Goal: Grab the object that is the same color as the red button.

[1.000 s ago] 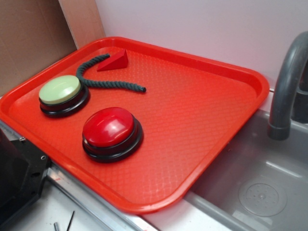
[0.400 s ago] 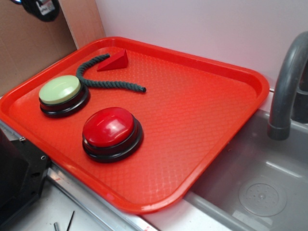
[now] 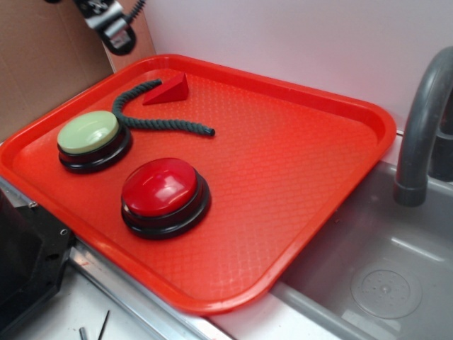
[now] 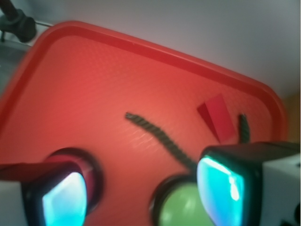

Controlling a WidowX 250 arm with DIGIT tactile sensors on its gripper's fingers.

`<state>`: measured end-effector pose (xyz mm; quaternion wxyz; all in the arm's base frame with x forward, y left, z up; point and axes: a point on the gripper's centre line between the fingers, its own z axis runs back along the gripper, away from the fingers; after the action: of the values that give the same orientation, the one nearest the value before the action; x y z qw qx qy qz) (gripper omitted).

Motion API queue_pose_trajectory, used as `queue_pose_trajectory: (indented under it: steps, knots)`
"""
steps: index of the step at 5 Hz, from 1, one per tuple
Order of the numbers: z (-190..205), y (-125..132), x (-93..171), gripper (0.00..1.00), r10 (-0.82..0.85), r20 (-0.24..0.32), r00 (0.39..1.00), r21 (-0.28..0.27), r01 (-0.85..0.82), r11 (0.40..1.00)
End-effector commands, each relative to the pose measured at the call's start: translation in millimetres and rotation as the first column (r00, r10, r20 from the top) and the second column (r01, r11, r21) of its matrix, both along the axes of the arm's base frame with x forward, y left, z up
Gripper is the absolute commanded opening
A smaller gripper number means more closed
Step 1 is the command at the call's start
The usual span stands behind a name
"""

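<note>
Up over the tray's [image 3: 368, 113] far left corner, jaws spread wide and empty, gripper [image 4: 141, 188] presumably lining up on the wedge [image 3: 167, 91]. Wedge lying near that corner, just beside the rope [image 3: 152, 122], well clear of the red button [image 3: 161, 186].

Red tray [image 3: 318, 177] beside sink [image 3: 382, 283]
</note>
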<state>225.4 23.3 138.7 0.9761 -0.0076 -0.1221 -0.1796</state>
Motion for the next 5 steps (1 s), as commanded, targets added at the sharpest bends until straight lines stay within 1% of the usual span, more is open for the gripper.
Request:
queue_pose_trajectory:
  steps: [1,2,3,4,5]
  knots:
    - [-31,41,58,1.0,0.014,0.031,0.999,0.044,-0.016,0.999]
    - [-52,53,75,1.0,0.015,0.022,1.0,0.066,-0.017,0.998]
    - [-63,64,86,1.0,-0.024,0.013,1.0,0.105,0.023,0.994]
    - [-76,76,93,1.0,-0.025,0.0,1.0,0.11,0.025,0.994]
    - [-93,81,97,1.0,-0.051,-0.035,0.998,0.102,0.054,0.993]
